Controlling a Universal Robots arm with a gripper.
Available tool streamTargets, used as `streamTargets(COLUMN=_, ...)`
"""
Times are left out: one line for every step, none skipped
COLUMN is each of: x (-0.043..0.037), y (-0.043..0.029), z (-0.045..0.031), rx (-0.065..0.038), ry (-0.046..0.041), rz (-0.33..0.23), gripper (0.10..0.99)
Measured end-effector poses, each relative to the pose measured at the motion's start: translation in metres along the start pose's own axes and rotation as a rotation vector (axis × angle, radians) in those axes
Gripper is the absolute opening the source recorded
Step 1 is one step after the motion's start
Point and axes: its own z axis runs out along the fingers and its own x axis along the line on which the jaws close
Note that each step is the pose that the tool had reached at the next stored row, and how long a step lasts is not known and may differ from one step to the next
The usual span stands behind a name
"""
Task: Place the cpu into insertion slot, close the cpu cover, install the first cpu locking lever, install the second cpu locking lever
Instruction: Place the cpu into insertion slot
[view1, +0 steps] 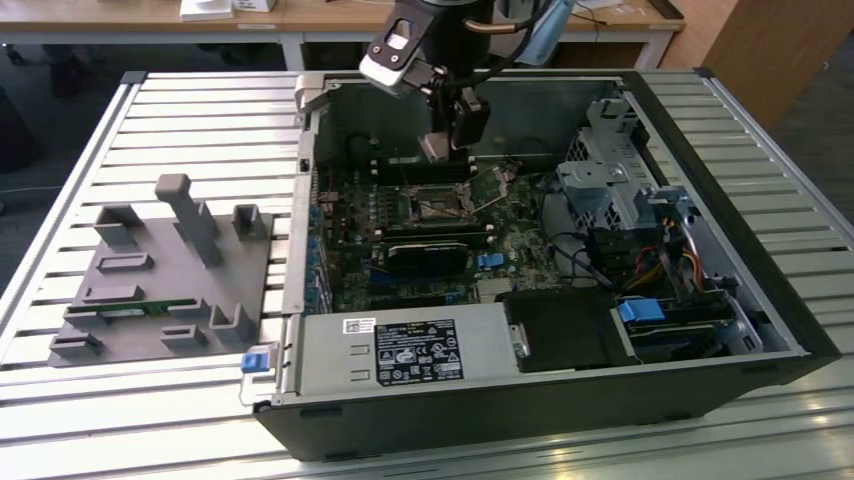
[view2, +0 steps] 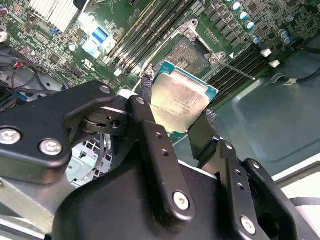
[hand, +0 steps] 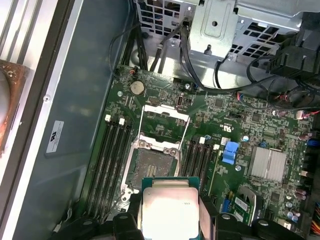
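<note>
Pinching the cpu (view2: 181, 100) by its edges, the tool (view2: 176, 111) hangs above the open insertion slot (view2: 192, 52).

The chip (hand: 169, 210) is showing a dull, smooth silvery metal top. The gripper (view2: 177, 101) is looking matt black — metal, with shiny screw heads. The circuit board (hand: 225, 115) is gleaming glossy green; the table (view1: 200, 130) is showing pale ribbed metal.
</note>
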Motion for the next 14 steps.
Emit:
streamTargets(x=0.0001, y=0.0000, z=0.0005, rx=0.000, ry=-0.0003, rz=0.003, gripper=0.537)
streamTargets(x=0.0002, y=-0.0001, z=0.0017, rx=0.000, ry=-0.0017, rz=0.018, gripper=0.537)
streamTargets(x=0.0002, y=-0.0002, z=0.0024, rx=0.000, ry=-0.0028, rz=0.030, gripper=0.537)
streamTargets(x=0.0002, y=-0.0002, z=0.0031, rx=-0.001, ry=-0.0041, rz=0.045, gripper=0.537)
streamTargets(x=0.0002, y=-0.0003, z=0.0044, rx=-0.001, ry=-0.0072, rz=0.080, gripper=0.537)
streamTargets(x=0.0002, y=-0.0004, z=0.0055, rx=-0.002, ry=-0.0101, rz=0.114, gripper=0.537)
streamTargets(x=0.0002, y=-0.0004, z=0.0058, rx=-0.002, ry=-0.0115, rz=0.128, gripper=0.537)
streamTargets(x=0.0003, y=-0.0004, z=0.0061, rx=-0.002, ry=-0.0123, rz=0.138, gripper=0.537)
streamTargets(x=0.0003, y=-0.0005, z=0.0064, rx=-0.002, ry=-0.0130, rz=0.147, gripper=0.537)
streamTargets(x=0.0003, y=-0.0005, z=0.0066, rx=-0.002, ry=-0.0137, rz=0.153, gripper=0.537)
streamTargets(x=0.0002, y=-0.0005, z=0.0068, rx=-0.002, ry=-0.0139, rz=0.156, gripper=0.537)
streamTargets(x=0.0002, y=-0.0005, z=0.0070, rx=-0.002, ry=-0.0140, rz=0.156, gripper=0.537)
streamTargets(x=0.0003, y=-0.0006, z=0.0073, rx=-0.002, ry=-0.0139, rz=0.156, gripper=0.537)
streamTargets(x=0.0003, y=-0.0006, z=0.0074, rx=-0.002, ry=-0.0139, rz=0.156, gripper=0.537)
